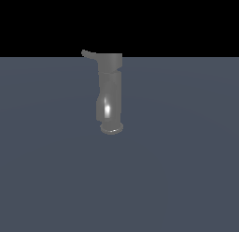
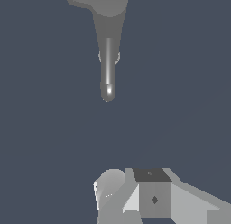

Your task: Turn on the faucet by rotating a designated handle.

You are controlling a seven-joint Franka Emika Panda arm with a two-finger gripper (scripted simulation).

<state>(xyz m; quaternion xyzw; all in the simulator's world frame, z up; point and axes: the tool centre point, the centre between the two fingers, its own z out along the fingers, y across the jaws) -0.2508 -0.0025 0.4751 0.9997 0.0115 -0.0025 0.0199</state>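
The faucet is a glossy dark-grey column standing upright on the grey floor, with a flared rounded end and a bright highlight. The handle is a thin grey lever sticking out from the blocky top toward the exterior view's left. My gripper is out of sight in the exterior view. In the wrist view the faucet runs lengthwise to a rounded, shiny tip. Only white and grey blocky parts of my gripper show at the picture's edge, well apart from the faucet. Its fingers are not clear enough to read, and nothing appears between them.
A flat blue-grey floor spreads all round the faucet, under a black background. No other objects show in either view.
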